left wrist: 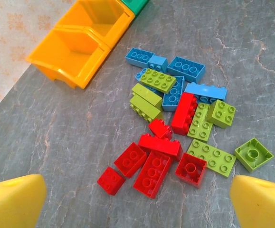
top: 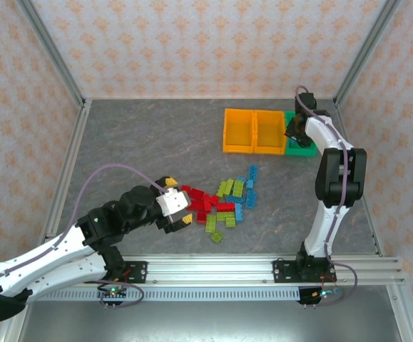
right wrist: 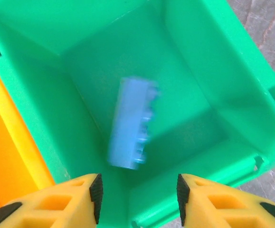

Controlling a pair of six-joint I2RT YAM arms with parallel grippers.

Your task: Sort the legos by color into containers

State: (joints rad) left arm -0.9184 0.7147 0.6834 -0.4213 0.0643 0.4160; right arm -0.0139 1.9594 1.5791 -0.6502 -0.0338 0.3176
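Observation:
The legos (top: 224, 199) lie in a loose pile at mid-table: red bricks (left wrist: 151, 173) nearest my left gripper, lime bricks (left wrist: 201, 121) and blue bricks (left wrist: 184, 69) beyond. My left gripper (top: 183, 202) hovers at the pile's left edge, open and holding nothing (left wrist: 137, 199). Of the containers, two orange bins (top: 239, 130) (top: 269, 132) and a green bin (top: 302, 148) stand in a row at the back right. My right gripper (top: 294, 132) hangs over the green bin (right wrist: 199, 57), open (right wrist: 138, 197). Below it a blurred blue brick (right wrist: 130, 123) is loose inside that bin, apart from both fingers.
Both orange bins (left wrist: 66, 52) (left wrist: 97, 16) look hollow from the left wrist view, with the green bin's corner (left wrist: 135, 4) behind them. An orange bin wall (right wrist: 4, 156) touches the green bin's left side. Metal frame rails border the grey tabletop.

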